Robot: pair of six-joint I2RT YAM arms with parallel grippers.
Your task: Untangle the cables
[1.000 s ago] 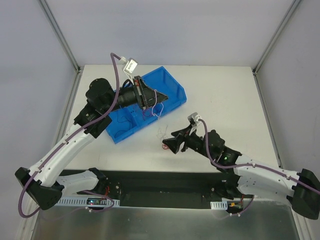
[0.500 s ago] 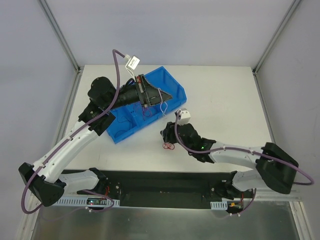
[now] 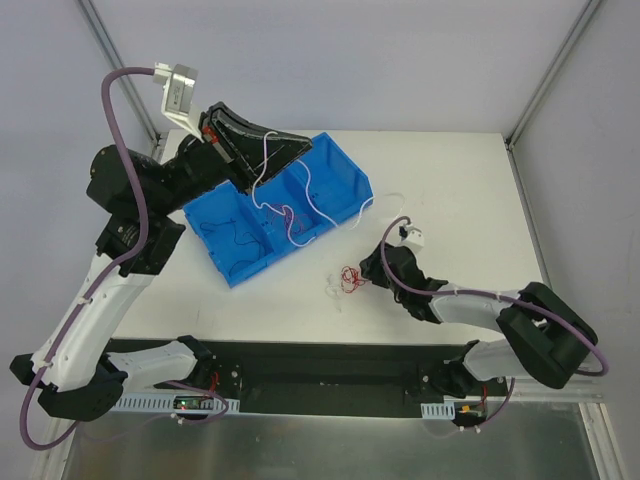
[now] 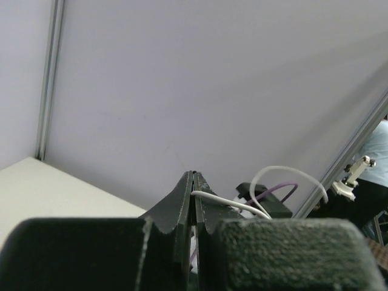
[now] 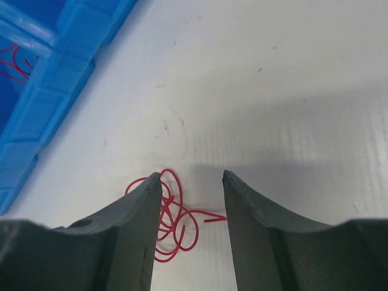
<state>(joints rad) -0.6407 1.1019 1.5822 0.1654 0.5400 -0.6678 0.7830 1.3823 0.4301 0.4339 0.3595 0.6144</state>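
On the table (image 5: 291, 91), a curly red wire (image 5: 171, 212) lies inside the spread right gripper (image 5: 191, 176); the left gripper (image 4: 194, 177) pinches a white wire (image 4: 224, 199).

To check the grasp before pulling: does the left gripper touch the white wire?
Touching. The left wrist view shows the left gripper shut, with the white wire pinched between its closed jaws and looping out to the side.

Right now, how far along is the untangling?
Partway. Done: the red wire lies on the table, outside the blue bin, between the fingers of the open right gripper. In hand: the left gripper pinches the white wire, raised above the bin. Left: the strands in the bin look knotted together.
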